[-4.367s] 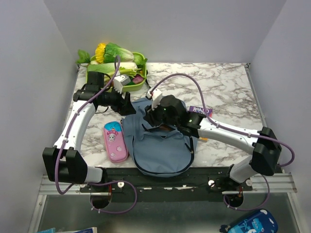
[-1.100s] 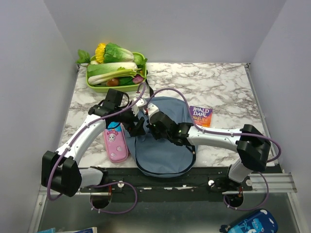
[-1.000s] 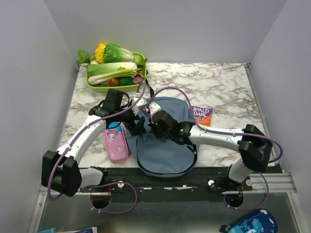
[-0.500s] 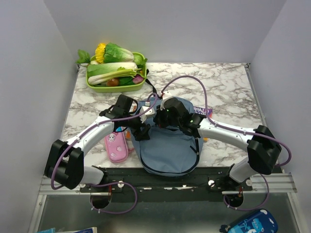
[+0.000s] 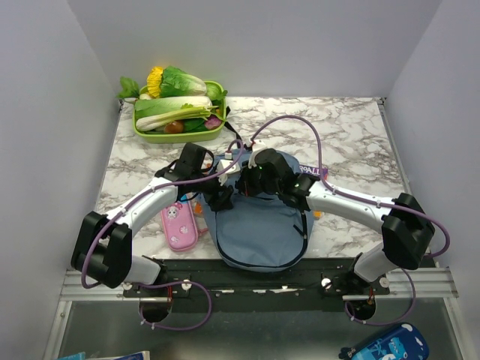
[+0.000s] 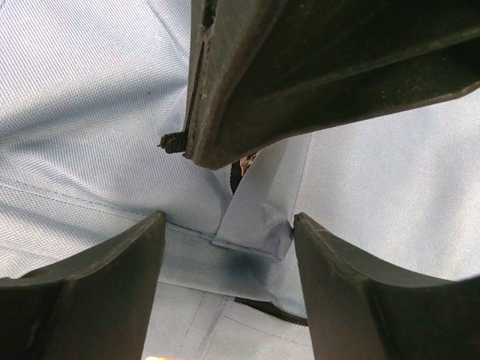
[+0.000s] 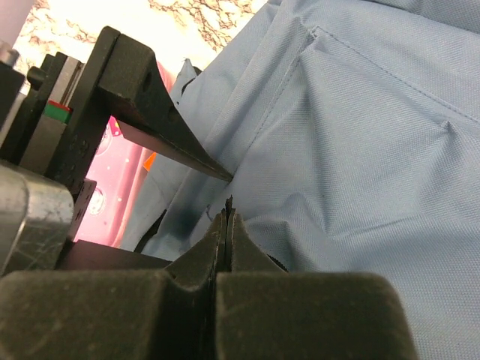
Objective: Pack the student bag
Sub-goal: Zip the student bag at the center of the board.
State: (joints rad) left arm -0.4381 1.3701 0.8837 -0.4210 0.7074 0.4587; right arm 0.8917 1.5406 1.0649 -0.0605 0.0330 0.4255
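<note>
The student bag (image 5: pixel 259 229), dusty-blue fabric, lies at the table's near middle and fills both wrist views (image 6: pixel 90 97) (image 7: pixel 360 150). My right gripper (image 5: pixel 244 184) (image 7: pixel 227 212) is shut at the bag's upper left, with a thin black zipper pull (image 7: pixel 229 201) (image 6: pixel 173 142) pinched at its tips. My left gripper (image 5: pixel 222 196) (image 6: pixel 229 225) is open just left of it. Its jaws straddle a small blue fabric tab (image 6: pixel 255 225) on the bag seam, close under the right gripper's fingers (image 6: pixel 315 75). A dark zipper slit (image 6: pixel 266 309) shows below the tab.
A pink pencil case (image 5: pixel 178 225) (image 7: pixel 112 187) lies left of the bag. A purple Roald Dahl book (image 5: pixel 310 172) pokes out behind the right arm. A green tray of vegetables (image 5: pixel 180 112) stands at the back left. A dark-blue printed pouch (image 5: pixel 390 346) lies below the table edge.
My left gripper has swung right, from beside the pencil case onto the bag's edge, and its jaws have narrowed a little. The right gripper has pulled the bag's top up and right.
</note>
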